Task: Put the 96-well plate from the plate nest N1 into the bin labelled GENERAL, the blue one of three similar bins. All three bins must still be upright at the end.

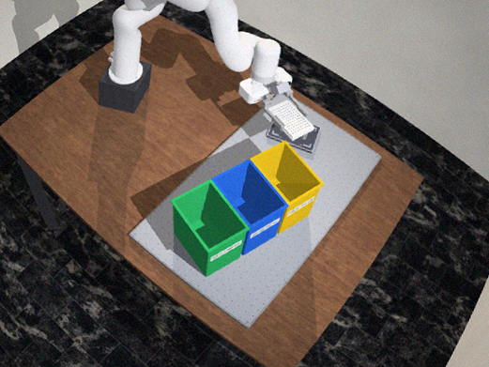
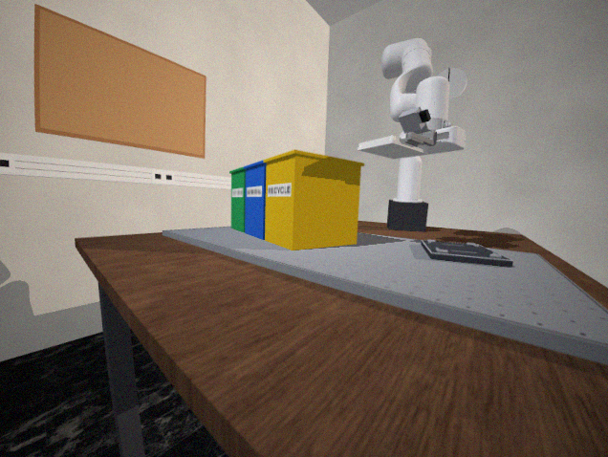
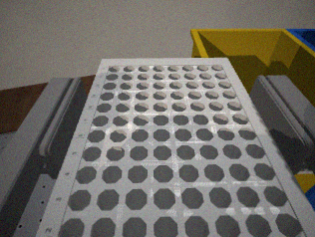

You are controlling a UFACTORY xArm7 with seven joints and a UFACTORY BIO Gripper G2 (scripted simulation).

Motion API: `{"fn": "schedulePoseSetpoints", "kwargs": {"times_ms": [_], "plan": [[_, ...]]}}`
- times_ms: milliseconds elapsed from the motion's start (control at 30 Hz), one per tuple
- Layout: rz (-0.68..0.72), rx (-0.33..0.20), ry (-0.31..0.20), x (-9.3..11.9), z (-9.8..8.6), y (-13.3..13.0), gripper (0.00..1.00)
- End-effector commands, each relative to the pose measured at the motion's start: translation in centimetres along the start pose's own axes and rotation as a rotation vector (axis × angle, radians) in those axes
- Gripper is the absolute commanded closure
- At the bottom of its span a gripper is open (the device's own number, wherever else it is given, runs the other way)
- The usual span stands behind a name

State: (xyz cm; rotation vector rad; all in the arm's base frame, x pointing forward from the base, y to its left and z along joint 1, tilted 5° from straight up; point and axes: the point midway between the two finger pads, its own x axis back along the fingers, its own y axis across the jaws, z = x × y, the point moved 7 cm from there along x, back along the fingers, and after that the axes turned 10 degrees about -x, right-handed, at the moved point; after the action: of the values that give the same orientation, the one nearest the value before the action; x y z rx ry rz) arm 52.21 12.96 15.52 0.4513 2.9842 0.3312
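Observation:
The white 96-well plate (image 1: 291, 116) (image 2: 388, 146) (image 3: 164, 134) is off the nest, roughly level in the air. My gripper (image 1: 292, 119) (image 3: 166, 124) is shut on its two long sides. In the top view the plate overlaps the empty dark plate nest N1 (image 1: 310, 142) (image 2: 466, 253), with a clear gap below it in the exterior view. The blue GENERAL bin (image 1: 251, 246) (image 2: 254, 216) stands upright as the middle one of three; a corner of it (image 3: 305, 38) shows at the wrist view's top right. Its visible inside is empty.
The yellow bin (image 1: 298, 217) (image 2: 324, 211) (image 3: 239, 42) stands upright between the nest and the blue bin. The green bin (image 1: 195, 242) (image 2: 237, 211) stands upright on the blue bin's other side. All stand close together on the grey board (image 1: 260, 291) (image 2: 393, 279).

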Motion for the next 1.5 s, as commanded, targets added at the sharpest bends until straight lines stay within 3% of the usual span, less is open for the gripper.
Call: {"fn": "schedulePoseSetpoints", "kwargs": {"times_ms": [0, 1467], "plan": [[-0.002, -0.003, -0.004, -0.6, -0.3, -0.7, 1.00], [-0.002, -0.002, -0.004, -6.8, -2.0, -12.0, 1.00]]}}
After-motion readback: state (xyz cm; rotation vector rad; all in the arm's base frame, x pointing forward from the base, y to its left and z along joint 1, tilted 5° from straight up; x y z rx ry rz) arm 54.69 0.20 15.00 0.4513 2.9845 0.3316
